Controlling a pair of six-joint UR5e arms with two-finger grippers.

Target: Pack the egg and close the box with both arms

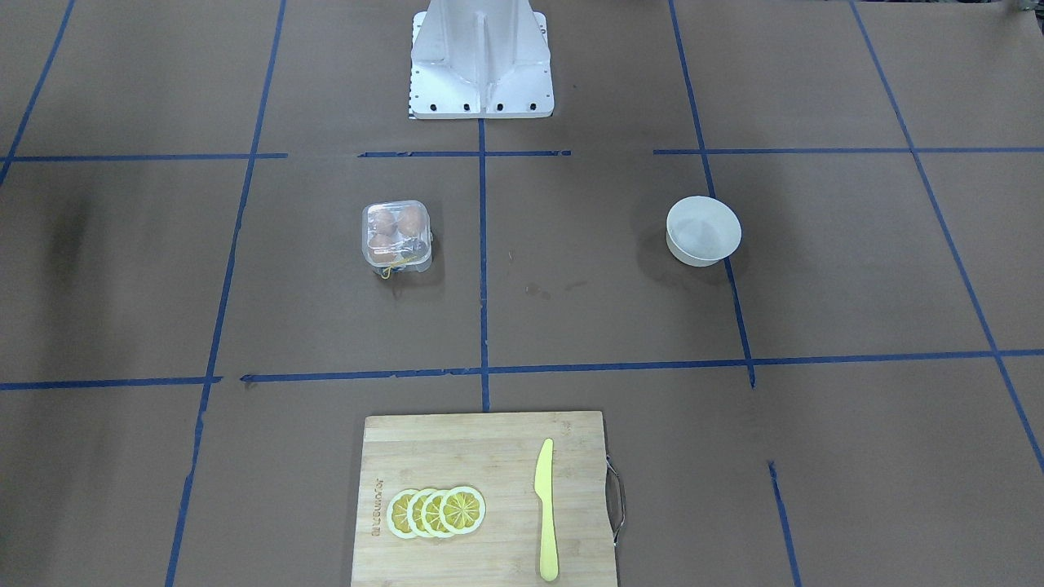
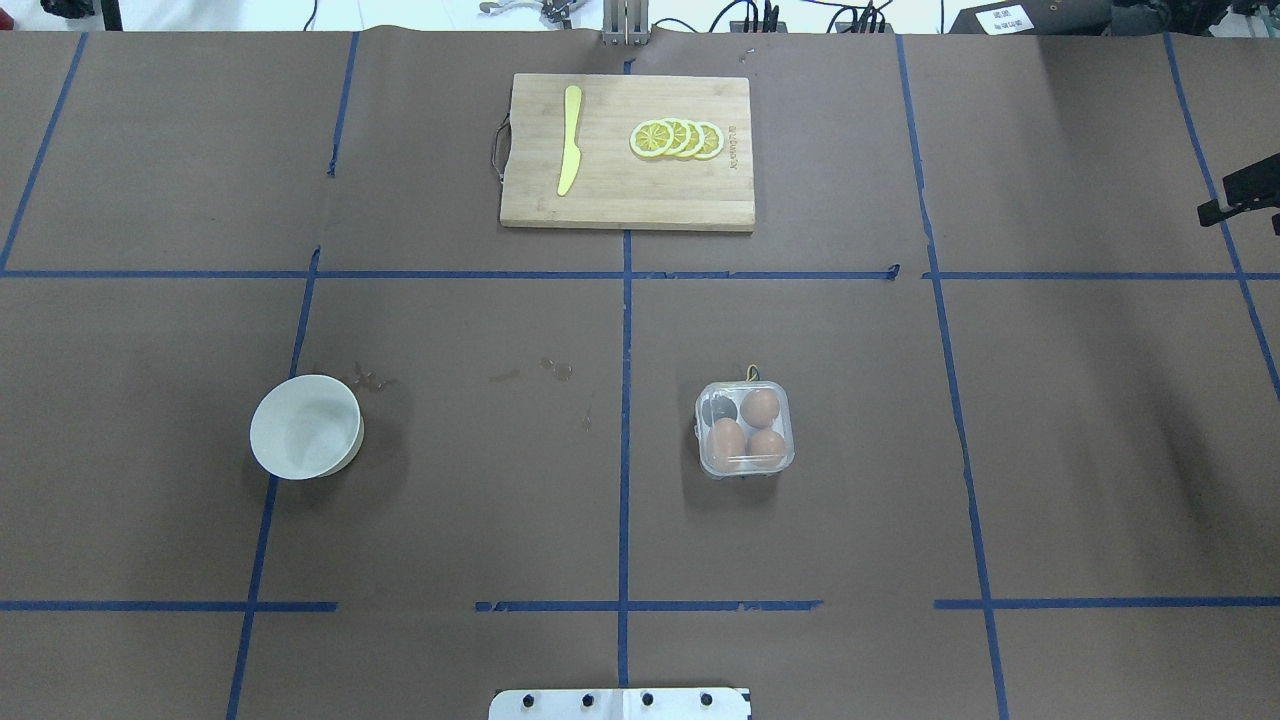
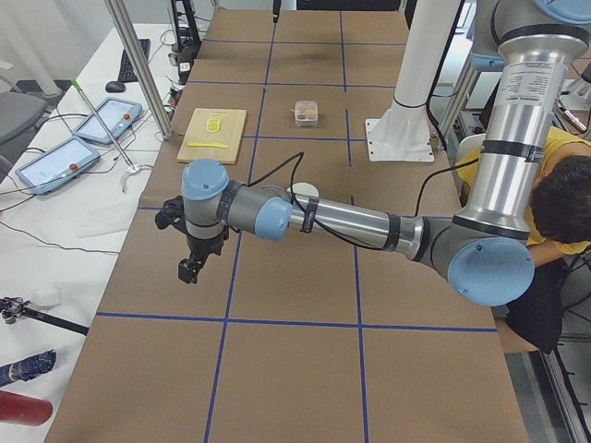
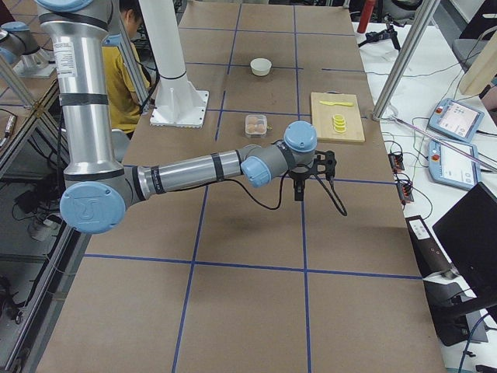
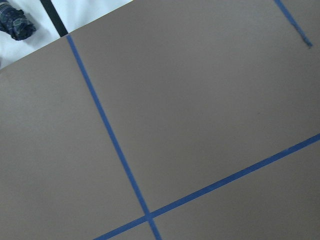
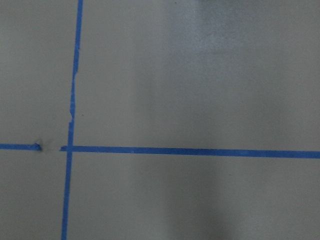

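Exterior left has the left gripper [image 3: 187, 273] closest to us, hanging over bare brown paper [image 3: 295, 277] at the table's end. Fingers apart or together? I can't tell from this side.

— Me neither. Past it sits the white bowl [image 2: 300, 430], with nothing in it that I can see. If the left arm [image 3: 342, 221] swings in low toward the middle, I'd say the bowl is the first thing it could clip.

Further on is the box [image 2: 745, 473], its lid [image 1: 396, 224] down as far as I can judge. The egg [image 2: 760, 407] is inside, one of three brown ones I can't tell apart. The fourth cell [image 2: 718, 410] looks dark.

— So packing looks done. My worry is the lid: no view shows whether it has snapped shut. If not, a nudge may spring it up. And if both arms come to press it, too hard a push could crack an egg, or a push from one side alone could skid that light box across the paper.

Left of that is the cutting board [image 2: 620, 205], well apart from the box, so I see no trouble there.

— And farthest, the right gripper [image 4: 298, 193], out over the opposite end, holding nothing I can make out. Whether its jaws are parted, I can't tell either.
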